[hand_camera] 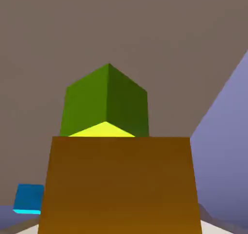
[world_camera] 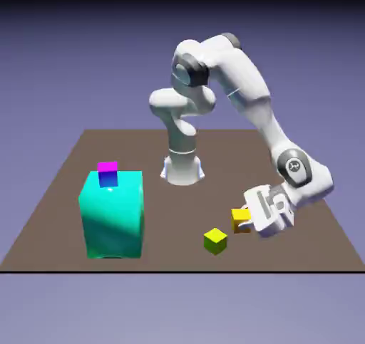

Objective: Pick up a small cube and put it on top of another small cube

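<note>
Holding the small cube (world_camera: 241,219) in a firm pinch, the pincer (world_camera: 249,218) sits low over the counter (world_camera: 64,193) toward the exterior view's right, fingers clamped on the cube's sides. The hand is tipped over so it points sideways toward the exterior view's left rather than straight down. The cube is clearly up off the surface. It's a cube, so no real long axis; its golden-yellow top faces up and its orange sides show, one edge roughly toward the camera.

In the hand view the small cube (hand_camera: 121,184) fills the bottom as a big orange-brown slab and hides both fingertips. Right past it is the yellow-green cube (hand_camera: 106,102), corner-on, olive sides and a sliver of bright top showing. In the exterior view that yellow-green cube (world_camera: 215,241) sits on the counter near the held one, a bit closer to the camera, not touching.

Well apart, on the exterior view's left, a teal block (world_camera: 112,214) carries a magenta-topped blue cube (world_camera: 108,174).
</note>
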